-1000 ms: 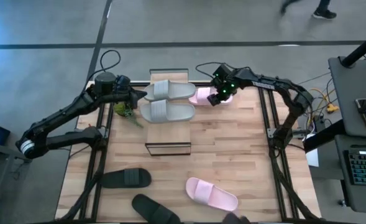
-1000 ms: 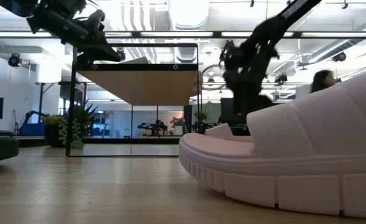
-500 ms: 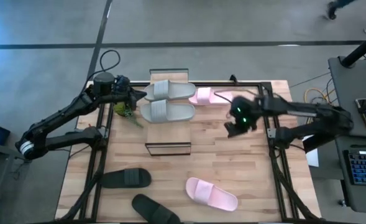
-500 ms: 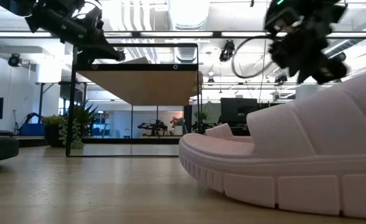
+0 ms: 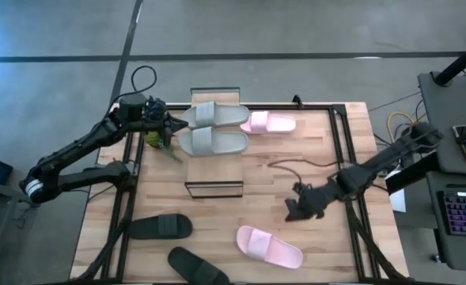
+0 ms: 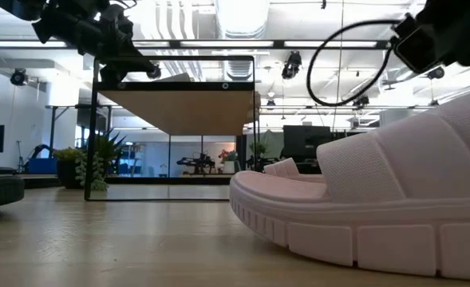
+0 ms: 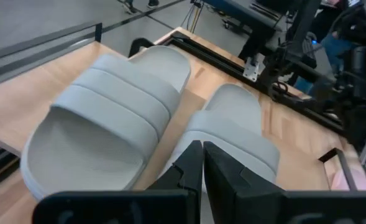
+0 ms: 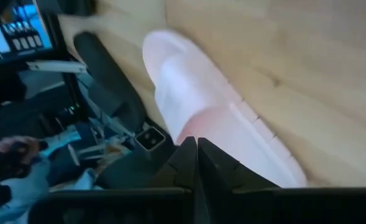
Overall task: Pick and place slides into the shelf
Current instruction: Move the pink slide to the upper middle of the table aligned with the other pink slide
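Note:
Two grey slides (image 5: pixel 215 115) (image 5: pixel 214 142) lie side by side, soles down, on the shelf's plank top (image 5: pixel 214 187). One pink slide (image 5: pixel 269 123) lies on the table just right of the shelf. Another pink slide (image 5: pixel 270 245) lies near the front edge, beside two black slides (image 5: pixel 161 227) (image 5: pixel 198 266). My left gripper (image 5: pixel 179 125) is shut at the grey slides' left ends (image 7: pixel 198 155). My right gripper (image 5: pixel 294 212) is shut and empty, over the table just beyond the near pink slide (image 8: pixel 214 124). My left gripper points its shut fingertips (image 7: pixel 194 152) level from the table's left at the gap between the two grey slides. Whether they touch the edge of a slide (image 7: pixel 229 134) I cannot tell.
A small green plant (image 5: pixel 160 141) stands left of the shelf. The right arm's loose cable (image 5: pixel 296 164) loops over the table's middle. Black frame rails (image 5: pixel 347 150) run along the table's sides. In the low view the near pink slide (image 6: pixel 378 199) fills the right.
My right gripper has swung from over the far pink slide toward the table's near edge, and now hangs by the near pink slide. The far pink slide stays where it lay.

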`<action>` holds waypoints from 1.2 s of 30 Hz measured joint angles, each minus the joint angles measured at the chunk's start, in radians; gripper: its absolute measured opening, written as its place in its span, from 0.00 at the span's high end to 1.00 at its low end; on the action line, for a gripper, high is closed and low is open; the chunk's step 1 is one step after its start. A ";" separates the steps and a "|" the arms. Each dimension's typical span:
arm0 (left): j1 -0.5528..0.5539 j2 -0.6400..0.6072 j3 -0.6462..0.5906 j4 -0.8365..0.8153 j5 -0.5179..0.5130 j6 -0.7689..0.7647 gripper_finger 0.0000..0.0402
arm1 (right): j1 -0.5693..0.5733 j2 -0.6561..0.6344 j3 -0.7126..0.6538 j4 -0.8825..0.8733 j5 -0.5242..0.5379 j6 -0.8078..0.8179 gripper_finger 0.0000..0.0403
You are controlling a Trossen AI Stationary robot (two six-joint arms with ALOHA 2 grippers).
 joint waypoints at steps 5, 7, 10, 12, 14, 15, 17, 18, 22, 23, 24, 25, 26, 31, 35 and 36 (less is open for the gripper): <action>0.000 0.000 0.000 0.001 0.002 0.028 1.00 | 0.047 0.183 0.113 0.005 -0.008 0.018 0.98; 0.000 0.000 0.000 0.000 0.007 0.028 1.00 | 0.055 0.250 0.154 0.027 -0.024 0.021 0.97; 0.001 -0.004 0.000 0.000 0.017 0.028 1.00 | 0.070 0.336 0.197 0.068 -0.037 0.028 0.94; 0.001 -0.008 0.000 0.001 0.021 0.029 1.00 | 0.079 0.383 0.208 0.123 -0.040 0.044 0.90; 0.001 -0.011 0.000 0.000 0.042 0.029 1.00 | 0.087 0.423 0.220 0.186 -0.029 0.060 0.84; 0.001 -0.011 0.000 0.000 0.052 0.029 1.00 | 0.093 0.439 0.225 0.202 -0.017 0.068 0.81; 0.001 -0.015 0.000 0.000 0.066 0.029 1.00 | 0.100 0.466 0.239 0.200 0.014 0.085 0.75; 0.001 -0.015 0.000 -0.001 0.068 0.029 1.00 | 0.103 0.478 0.248 0.201 0.030 0.089 0.72; 0.001 -0.016 0.000 -0.007 0.069 0.030 1.00 | 0.103 0.509 0.272 0.204 0.060 0.090 0.61; 0.001 -0.017 0.000 -0.009 0.069 0.030 1.00 | 0.103 0.516 0.275 0.199 0.067 0.090 0.59; 0.001 -0.018 0.000 -0.007 0.069 0.031 1.00 | 0.103 0.527 0.278 0.191 0.069 0.090 0.57; 0.001 -0.019 0.000 -0.009 0.069 0.031 1.00 | 0.103 0.537 0.281 0.192 0.069 0.091 0.56; 0.001 -0.019 0.000 -0.008 0.069 0.031 1.00 | 0.103 0.544 0.282 0.192 0.068 0.095 0.54; 0.001 -0.020 0.000 -0.008 0.070 0.034 1.00 | 0.103 0.560 0.284 0.191 0.074 0.107 0.53; 0.001 -0.020 0.000 -0.009 0.070 0.051 1.00 | 0.103 0.564 0.284 0.192 0.110 0.103 0.59; 0.001 -0.019 0.000 -0.009 0.070 0.051 1.00 | 0.103 0.564 0.284 0.191 0.123 0.103 0.62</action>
